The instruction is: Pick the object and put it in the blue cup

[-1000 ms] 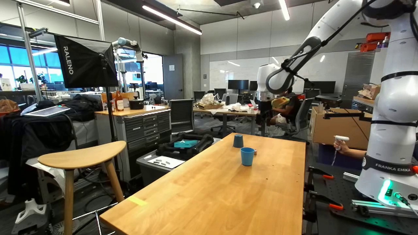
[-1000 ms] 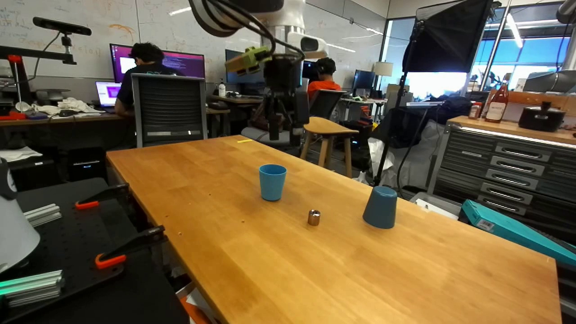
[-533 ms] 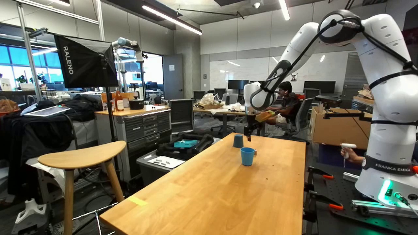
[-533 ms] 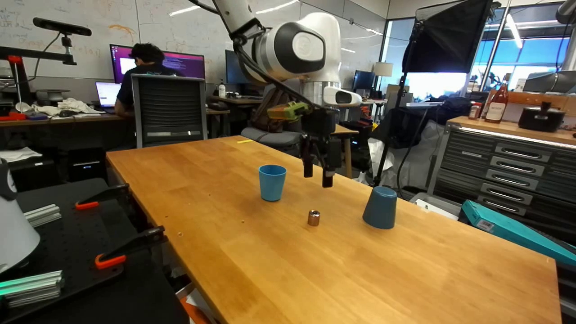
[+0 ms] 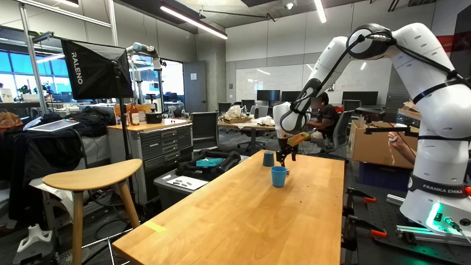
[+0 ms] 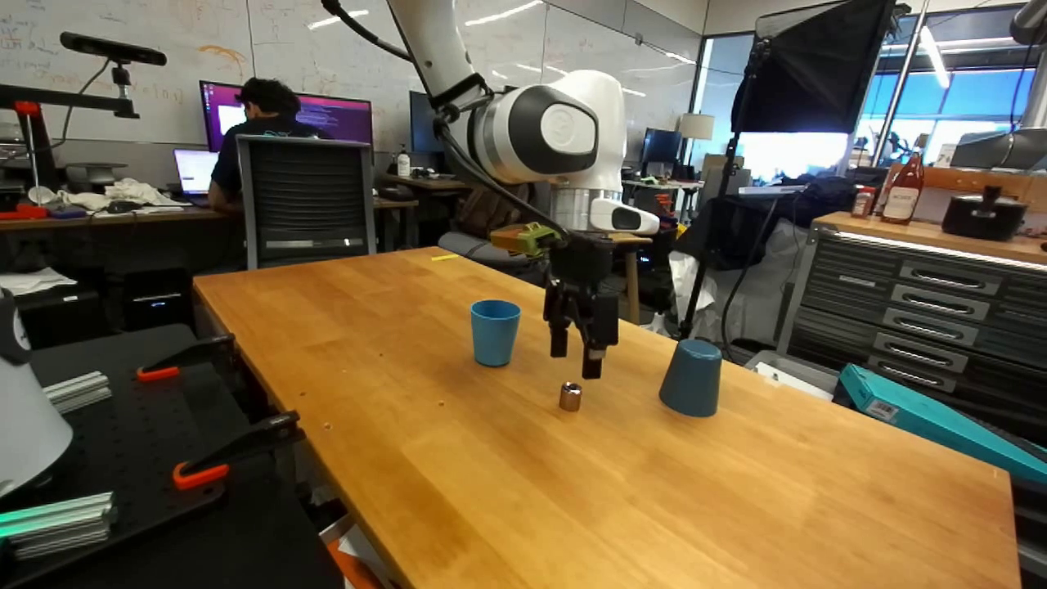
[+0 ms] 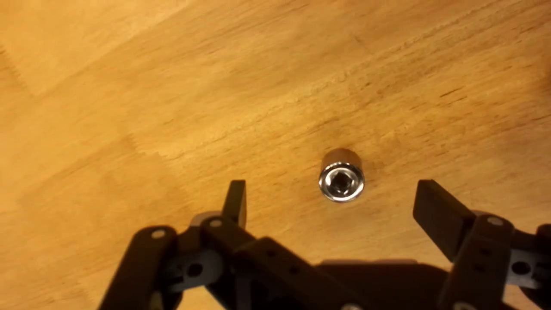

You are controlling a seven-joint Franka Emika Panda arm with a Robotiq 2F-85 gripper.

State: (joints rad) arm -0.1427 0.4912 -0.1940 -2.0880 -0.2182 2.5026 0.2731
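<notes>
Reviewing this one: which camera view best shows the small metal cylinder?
The wrist view: it looks down on the metal cylinder close up, showing its shiny rim and dark hole. Both exterior views show it small: in an exterior view it stands unobstructed on the table; in an exterior view the upright blue cup hides part of it.

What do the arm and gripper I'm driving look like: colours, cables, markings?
The arm is white with dark grey joint covers, black cables strapped along it, a dark band reading FRANKA EMIKA, and a green light glowing below that. The gripper is black, with blocky fingers and pale round pins.
</notes>
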